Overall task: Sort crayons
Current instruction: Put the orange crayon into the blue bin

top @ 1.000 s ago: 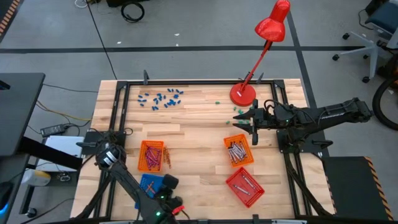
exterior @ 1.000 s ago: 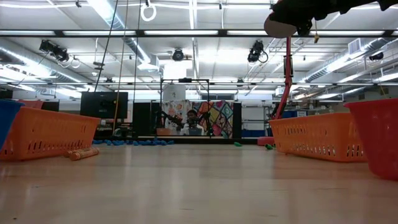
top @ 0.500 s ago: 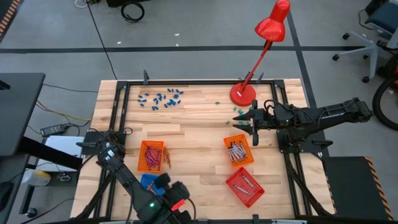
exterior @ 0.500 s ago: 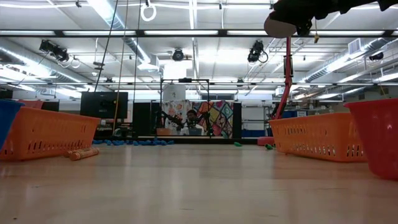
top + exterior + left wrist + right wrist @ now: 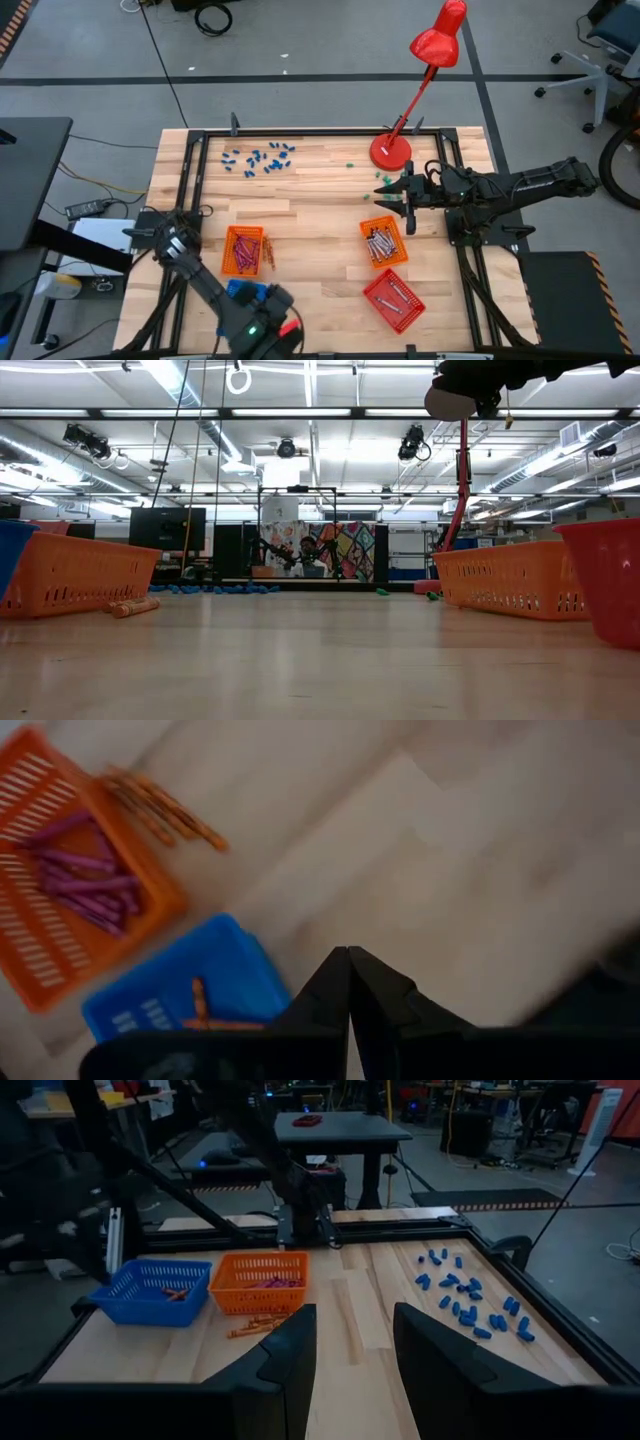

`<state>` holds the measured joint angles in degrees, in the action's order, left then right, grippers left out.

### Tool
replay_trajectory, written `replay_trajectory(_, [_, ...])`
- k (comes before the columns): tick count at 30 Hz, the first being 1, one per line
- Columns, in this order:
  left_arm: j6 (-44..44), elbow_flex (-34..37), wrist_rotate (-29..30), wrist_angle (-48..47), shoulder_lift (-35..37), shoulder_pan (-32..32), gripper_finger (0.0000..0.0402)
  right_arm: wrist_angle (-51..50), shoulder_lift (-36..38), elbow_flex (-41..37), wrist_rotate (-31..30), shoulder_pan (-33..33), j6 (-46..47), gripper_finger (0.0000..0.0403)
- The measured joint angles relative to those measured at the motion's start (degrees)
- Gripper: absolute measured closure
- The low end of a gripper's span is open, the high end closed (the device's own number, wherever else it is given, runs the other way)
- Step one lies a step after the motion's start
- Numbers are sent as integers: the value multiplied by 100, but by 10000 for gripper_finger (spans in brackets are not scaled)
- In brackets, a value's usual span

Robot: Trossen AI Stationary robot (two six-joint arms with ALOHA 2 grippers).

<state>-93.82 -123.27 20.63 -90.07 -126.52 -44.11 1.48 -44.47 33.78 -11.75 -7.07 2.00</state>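
Observation:
My left gripper (image 5: 349, 965) is shut with nothing between its fingers. It points down over the bare wood just right of the blue basket (image 5: 190, 995), which holds orange crayons (image 5: 200, 1010). Beside it the left orange basket (image 5: 243, 250) holds magenta crayons (image 5: 75, 885). More orange crayons (image 5: 268, 256) lie on the table along that basket's right side. The right orange basket (image 5: 384, 243) holds grey crayons, and the red basket (image 5: 393, 298) holds crayons too. My right gripper (image 5: 350, 1355) is open and hangs level over the table's right part (image 5: 396, 194).
Several small blue pieces (image 5: 260, 158) lie scattered at the far left, and green bits (image 5: 380, 176) near the base of the red lamp (image 5: 390, 150) at the far right. A black frame (image 5: 300, 132) runs around the table. Bare wood lies between the baskets.
My left hand has risen a little above the blue basket's right end and has rolled about the line along which it points. My right arm has kept still, and the baskets and crayons lie as before.

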Motion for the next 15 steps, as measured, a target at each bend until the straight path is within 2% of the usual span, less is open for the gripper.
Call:
replay_trajectory(4, [-304, 429, -38, -1, 57, 416, 388, -10, -37, -2, 1, 0, -2, 264])
replay_trajectory(15, [-152, 1388, -635, 17, 61, 1783, 385, -33, -42, -2, 0, 0, -55, 264])
